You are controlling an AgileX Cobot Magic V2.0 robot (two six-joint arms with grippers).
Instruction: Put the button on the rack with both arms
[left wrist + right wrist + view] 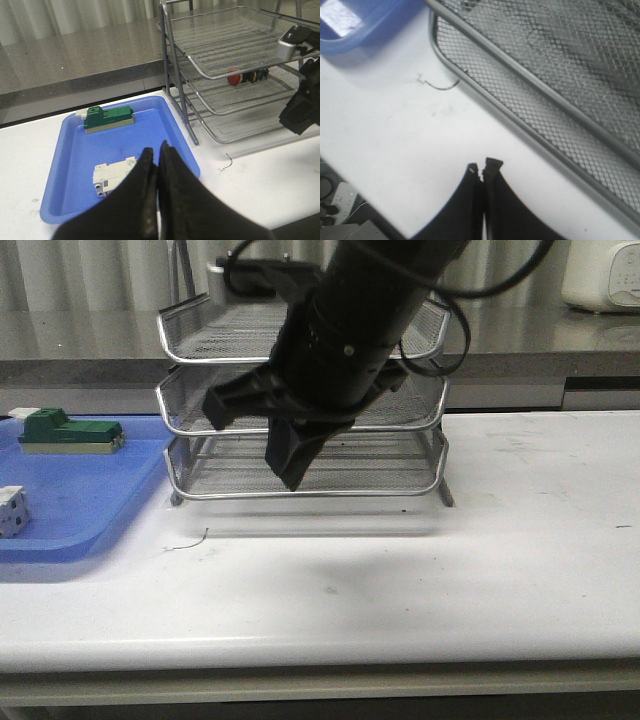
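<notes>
The button (235, 78), red-headed with a dark body, lies on its side on the middle tier of the silver wire rack (215, 55). In the front view my right arm hides it. My right gripper (290, 470) hangs shut and empty just in front of the rack (200, 360), low by the bottom tray. In the right wrist view its fingertips (482, 167) meet over white table beside the rack's bottom tray (560, 65). My left gripper (156, 150) is shut with nothing in it, above the blue tray's near right part, left of the rack.
A flat blue tray (90, 500) lies left of the rack with a green block (70, 432) and a white part (10, 510) in it. A thin wire scrap (190, 540) lies on the white table. A grey counter runs behind, with a white appliance (605, 275).
</notes>
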